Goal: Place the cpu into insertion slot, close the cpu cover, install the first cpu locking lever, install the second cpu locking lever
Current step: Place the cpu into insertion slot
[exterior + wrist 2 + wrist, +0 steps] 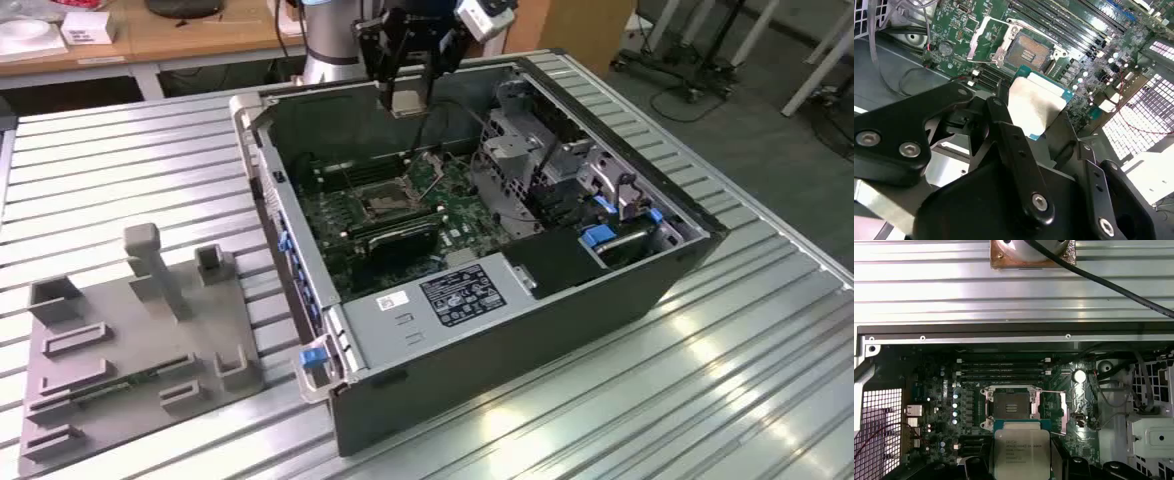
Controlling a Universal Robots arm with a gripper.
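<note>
The gripper (406,98) hangs over the open computer case (534,335). Its jaws hold the cpu (1039,97) by two opposite edges, above the insertion slot (1011,407). The chip looks light, stiff and probably fragile, so holding it by the edges seems right.

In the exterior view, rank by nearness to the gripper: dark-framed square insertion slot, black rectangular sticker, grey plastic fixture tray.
1. Insertion slot, on the green board.
2. Black sticker, on the silver panel.
3. Grey tray, outside the case, exterior view's left.
</note>
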